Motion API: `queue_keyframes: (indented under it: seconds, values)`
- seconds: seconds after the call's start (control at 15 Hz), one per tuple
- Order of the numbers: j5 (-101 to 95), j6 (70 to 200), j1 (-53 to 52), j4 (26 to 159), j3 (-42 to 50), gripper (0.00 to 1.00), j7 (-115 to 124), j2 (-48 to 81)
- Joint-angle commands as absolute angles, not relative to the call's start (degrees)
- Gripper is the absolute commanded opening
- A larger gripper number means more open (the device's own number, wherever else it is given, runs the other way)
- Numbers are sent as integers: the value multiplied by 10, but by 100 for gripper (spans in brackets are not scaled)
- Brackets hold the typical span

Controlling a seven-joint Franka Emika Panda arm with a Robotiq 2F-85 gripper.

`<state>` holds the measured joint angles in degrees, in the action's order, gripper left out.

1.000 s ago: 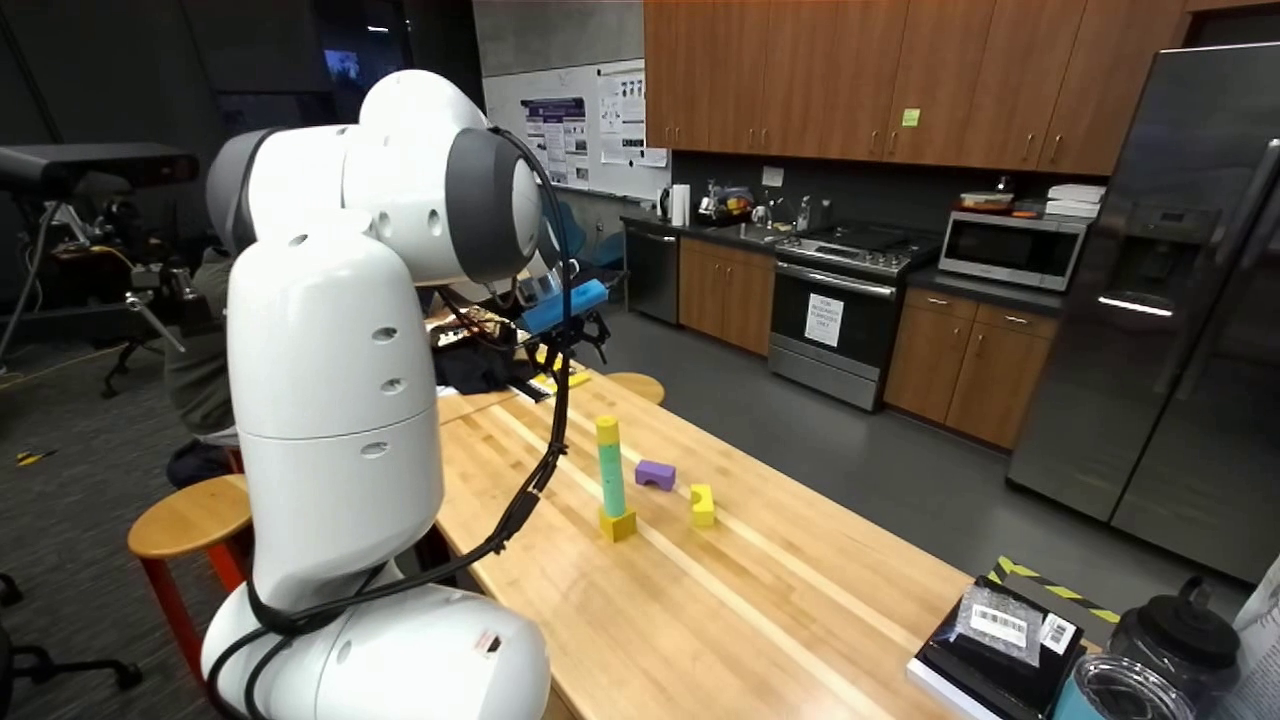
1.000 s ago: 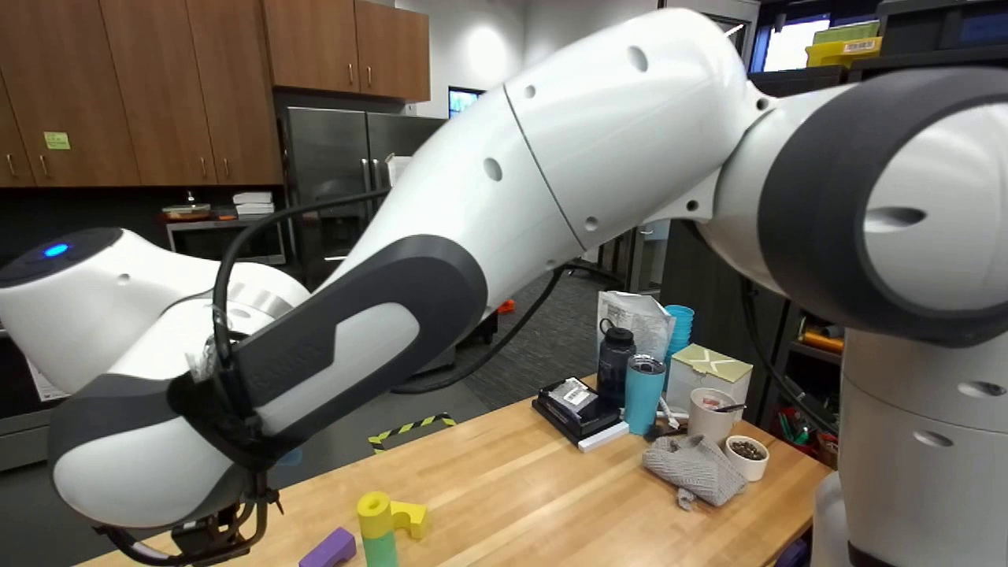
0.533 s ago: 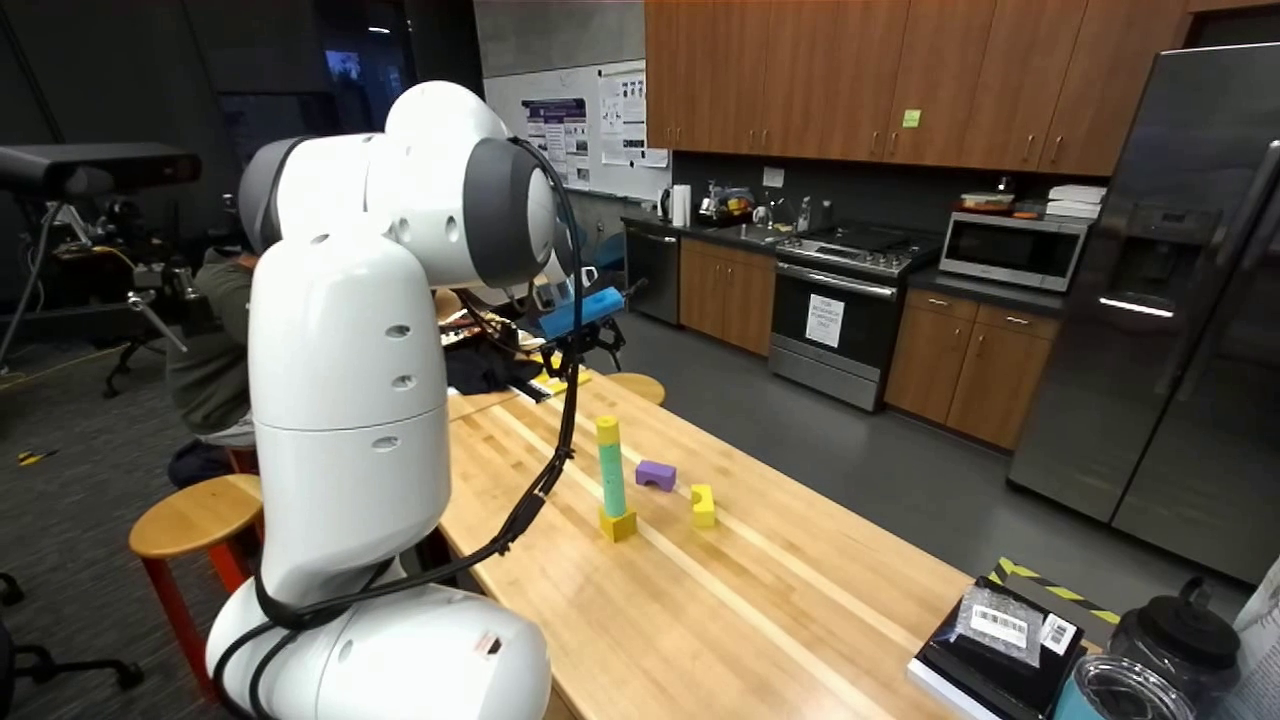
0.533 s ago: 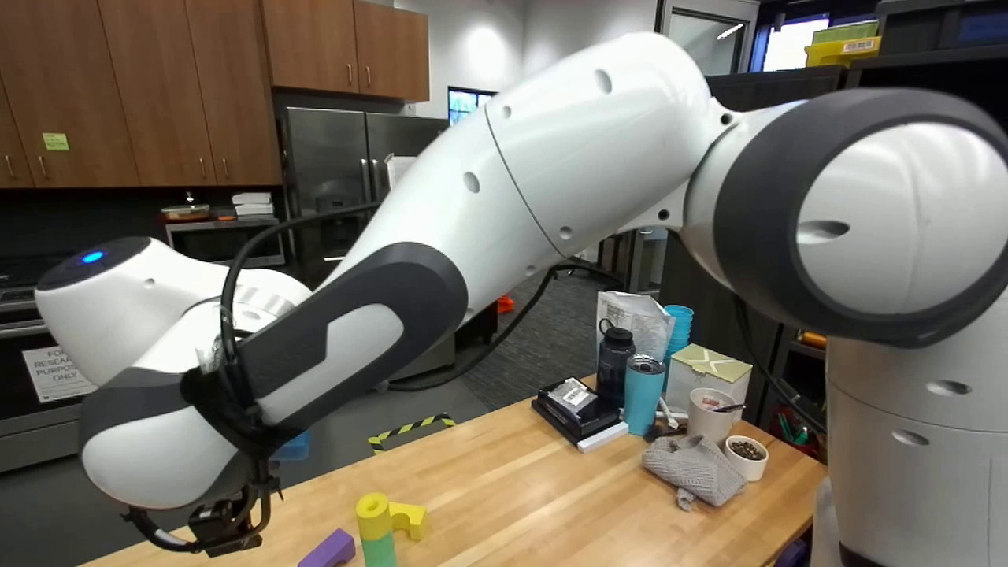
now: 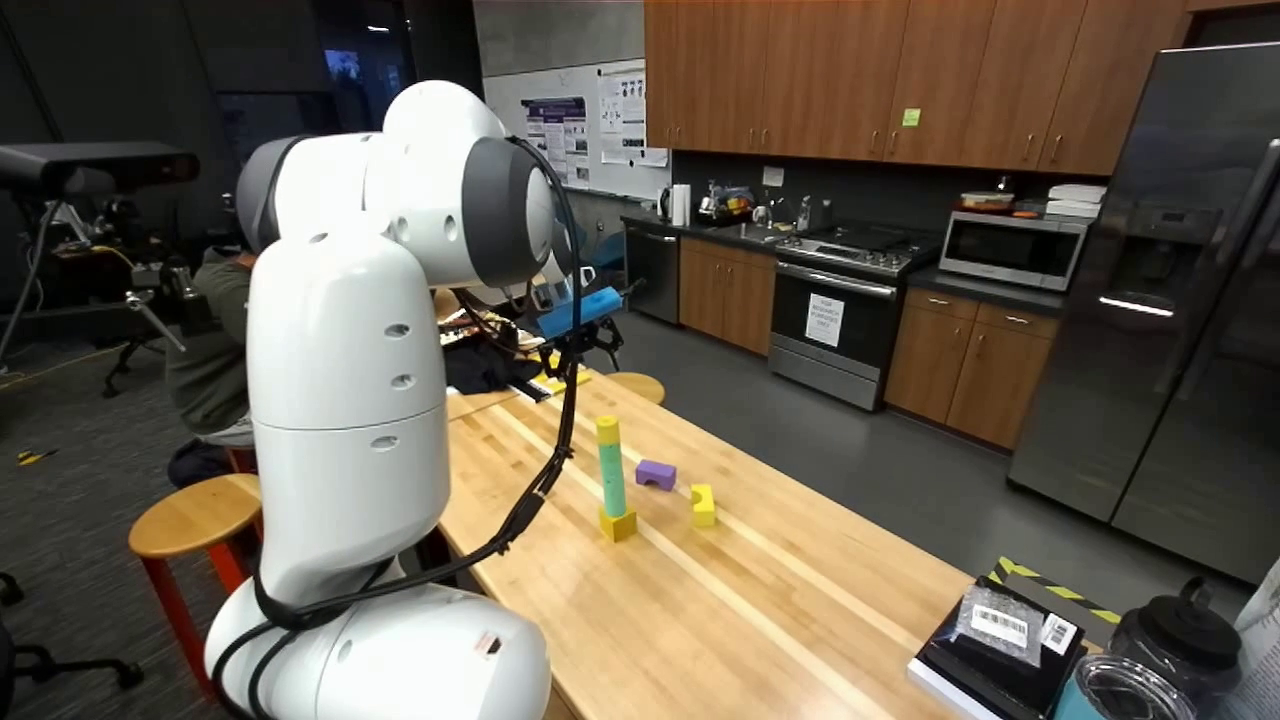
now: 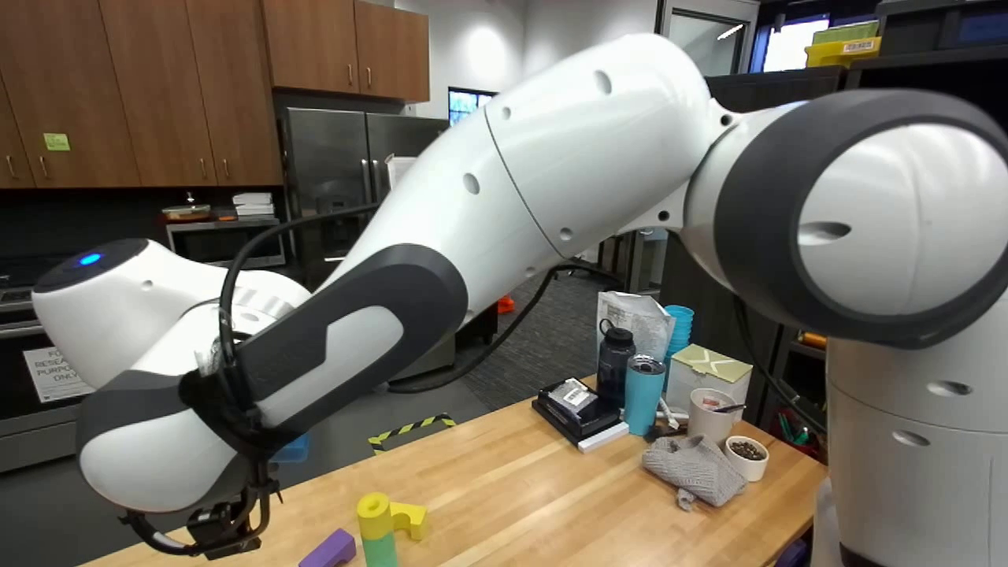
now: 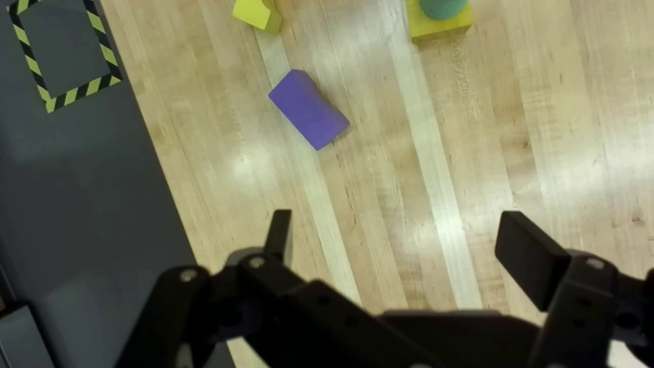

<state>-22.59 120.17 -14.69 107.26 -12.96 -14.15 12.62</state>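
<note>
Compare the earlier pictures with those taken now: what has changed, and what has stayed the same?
In an exterior view, the robot arm has shifted rightward, its top slightly lower. Nothing was visibly taken hold of or let go; the end effector is open and empty. The purple arch block, yellow arch block and yellow-topped teal cylinder on its yellow base block stayed put.

I see grey cloth [image 6: 697, 470] just beside bowl [image 6: 748, 470] | cup [image 6: 706, 425] behind both | tumbler [image 6: 642, 403] beside bottle [image 6: 614, 370] | farther off I make out microwave [image 5: 1012, 247] between stove [image 5: 858, 318] and fridge [image 5: 1160, 350], cabinets [image 5: 880, 75] above | red-legged stool [image 5: 195, 515] on floor [image 5: 80, 450]
</note>
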Motion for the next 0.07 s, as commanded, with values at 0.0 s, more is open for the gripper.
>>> queue_keyframes:
  seconds: [0.0]
  values:
    - [-225, 1199, -149, 1070, -129, 100, -142, 127]
